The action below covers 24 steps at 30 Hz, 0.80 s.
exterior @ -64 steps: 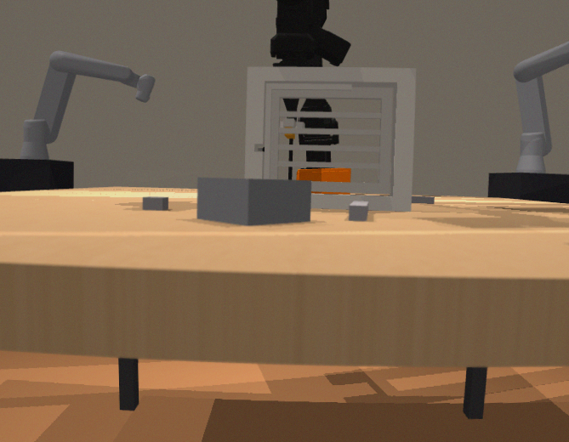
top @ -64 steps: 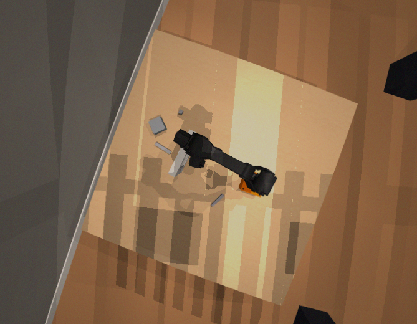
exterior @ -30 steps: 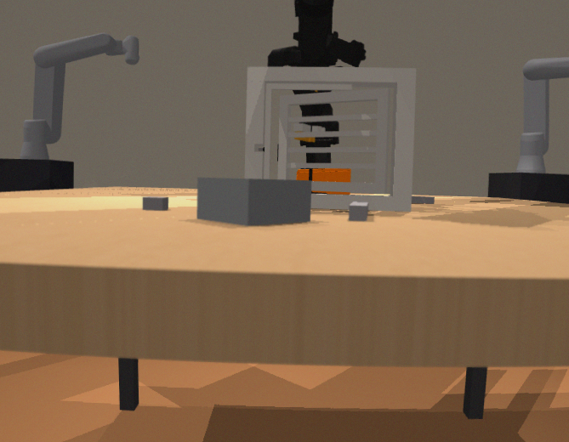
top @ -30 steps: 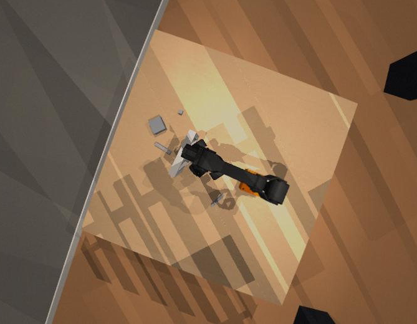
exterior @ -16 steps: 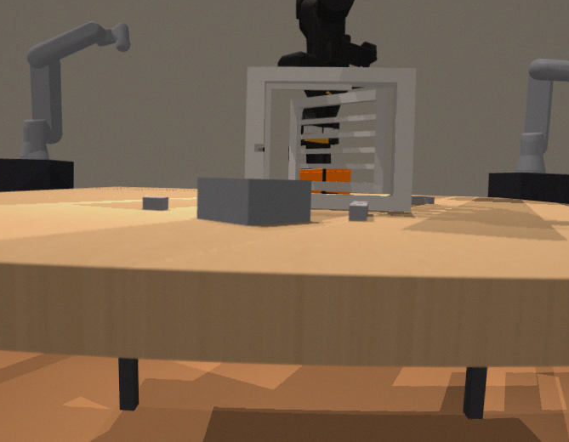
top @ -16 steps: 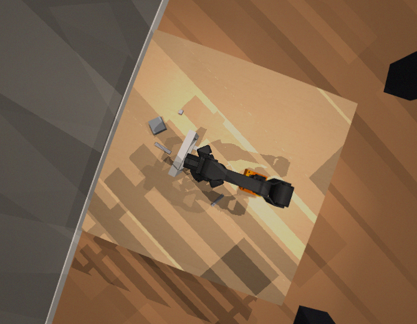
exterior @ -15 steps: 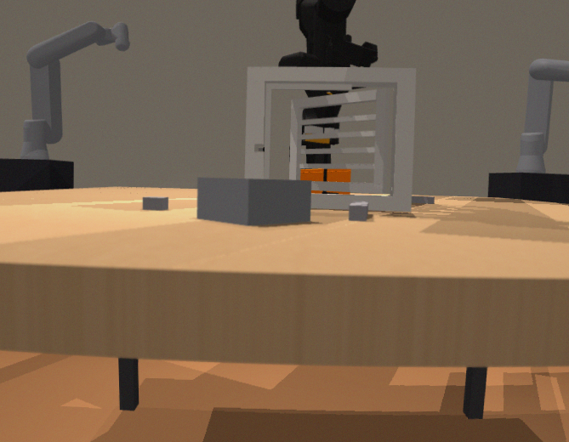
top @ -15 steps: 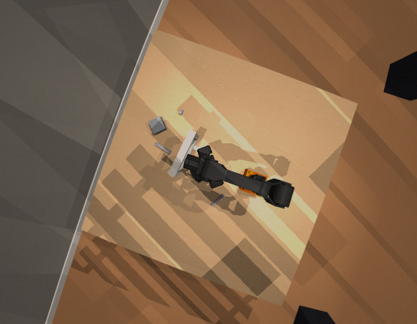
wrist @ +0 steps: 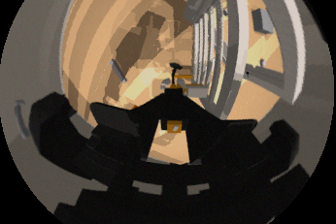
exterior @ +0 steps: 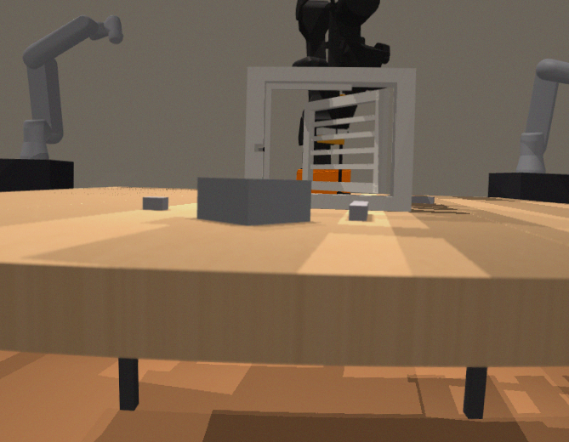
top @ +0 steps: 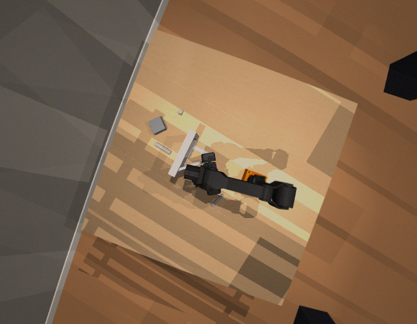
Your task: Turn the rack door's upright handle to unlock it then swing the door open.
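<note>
The white door frame [top: 181,156] [exterior: 404,136] [wrist: 297,51] stands upright on the table [top: 244,100] [exterior: 284,314]. The slatted white door [exterior: 344,152] [wrist: 243,27] stands partly open toward the arm, roughly halfway to square with the frame. My gripper [wrist: 173,97] is shut on the door handle at the door's free side. The fingers hide most of the handle; an orange-yellow piece shows beside the fingertips in the wrist view. How far the handle is turned is hard to tell. In the top view the arm covers the grip from above.
Behind the frame lie a grey block [top: 157,124] [exterior: 254,201] [wrist: 262,20], a small cube [top: 180,112] [exterior: 155,203] and a light bar [top: 162,147] [exterior: 358,210]. A darker bar [top: 217,200] [wrist: 117,71] lies beside my arm. An orange base [top: 249,174] [exterior: 306,176] is under the arm.
</note>
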### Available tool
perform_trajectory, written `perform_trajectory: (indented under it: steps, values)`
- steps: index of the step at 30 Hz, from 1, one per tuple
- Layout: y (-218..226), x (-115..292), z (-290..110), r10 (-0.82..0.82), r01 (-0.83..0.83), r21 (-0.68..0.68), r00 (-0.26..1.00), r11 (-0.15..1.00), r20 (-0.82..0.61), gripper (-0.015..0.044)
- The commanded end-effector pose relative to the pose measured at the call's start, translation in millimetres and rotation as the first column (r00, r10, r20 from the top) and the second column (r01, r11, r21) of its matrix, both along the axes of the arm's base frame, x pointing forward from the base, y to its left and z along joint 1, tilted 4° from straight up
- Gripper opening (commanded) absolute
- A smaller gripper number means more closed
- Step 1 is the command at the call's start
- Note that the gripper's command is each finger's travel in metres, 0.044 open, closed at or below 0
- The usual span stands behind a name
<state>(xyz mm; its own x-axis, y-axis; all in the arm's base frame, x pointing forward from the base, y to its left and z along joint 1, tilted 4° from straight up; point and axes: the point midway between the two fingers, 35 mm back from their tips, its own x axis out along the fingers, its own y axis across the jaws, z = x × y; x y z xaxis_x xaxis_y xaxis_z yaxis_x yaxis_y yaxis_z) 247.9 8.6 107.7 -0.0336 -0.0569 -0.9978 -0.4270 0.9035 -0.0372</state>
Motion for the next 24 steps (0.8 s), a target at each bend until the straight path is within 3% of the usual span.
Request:
perform_trajectory:
  steps: [1, 24]
  values:
    - [7.0, -1.2, 0.8, -0.070, 0.070, 0.000, 0.997, 0.998, 0.016, 0.0015]
    - [53.3, -4.7, -1.6, -0.360, 0.360, 0.001, 0.933, 0.933, 0.031, 0.0015]
